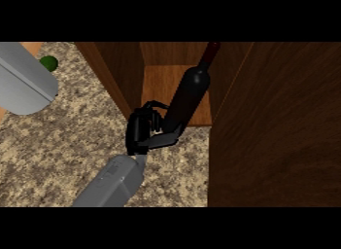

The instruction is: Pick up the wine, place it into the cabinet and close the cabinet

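At 10 o'clock a grey appliance (15,78) and a green item (49,62) sit on the desk (51,146). At centre, the left hand (145,130) is curled round the wine (190,95), tilted toward 1 o'clock inside the open cabinet (174,80). At 3 o'clock stands the door (281,131). Judged remaining: release and closing.

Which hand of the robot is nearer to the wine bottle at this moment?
Left. The left hand is curled round the wine bottle at its base, at the cabinet opening. The right hand does not show.
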You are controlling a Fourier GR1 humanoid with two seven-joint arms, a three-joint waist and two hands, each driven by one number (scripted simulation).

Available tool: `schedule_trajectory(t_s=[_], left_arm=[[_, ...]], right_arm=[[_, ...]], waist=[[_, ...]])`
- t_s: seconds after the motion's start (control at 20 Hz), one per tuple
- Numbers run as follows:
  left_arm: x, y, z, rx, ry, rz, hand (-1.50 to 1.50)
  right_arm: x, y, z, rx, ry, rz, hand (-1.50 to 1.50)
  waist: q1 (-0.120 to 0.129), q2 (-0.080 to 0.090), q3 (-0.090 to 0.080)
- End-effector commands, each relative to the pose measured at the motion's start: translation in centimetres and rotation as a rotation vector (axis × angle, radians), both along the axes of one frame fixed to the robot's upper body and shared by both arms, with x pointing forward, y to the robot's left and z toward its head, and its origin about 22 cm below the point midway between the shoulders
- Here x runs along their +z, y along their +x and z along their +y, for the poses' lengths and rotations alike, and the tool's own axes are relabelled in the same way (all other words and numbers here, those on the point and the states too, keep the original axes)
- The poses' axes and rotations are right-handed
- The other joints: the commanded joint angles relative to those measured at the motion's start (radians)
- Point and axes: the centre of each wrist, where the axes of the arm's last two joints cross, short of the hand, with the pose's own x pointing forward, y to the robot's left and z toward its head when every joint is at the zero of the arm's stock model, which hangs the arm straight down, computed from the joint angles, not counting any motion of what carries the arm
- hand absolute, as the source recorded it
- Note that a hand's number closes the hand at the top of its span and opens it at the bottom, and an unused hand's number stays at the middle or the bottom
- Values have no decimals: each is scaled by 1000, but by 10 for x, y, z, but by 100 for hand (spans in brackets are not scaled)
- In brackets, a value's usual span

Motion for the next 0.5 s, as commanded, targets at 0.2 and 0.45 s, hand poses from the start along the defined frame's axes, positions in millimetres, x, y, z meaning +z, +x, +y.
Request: schedule_trajectory(t_s=[0.2, 0.45], left_arm=[[-8, 19, 2, 1, -58, 11, 150], [-4, 39, 8, -50, -68, 31, 150]], right_arm=[[-3, -2, -10, -11, 15, 18, -150], [-2, 3, 0, 0, 0, 17, -150]], waist=[[-3, 0, 0], [-3, 2, 0]])
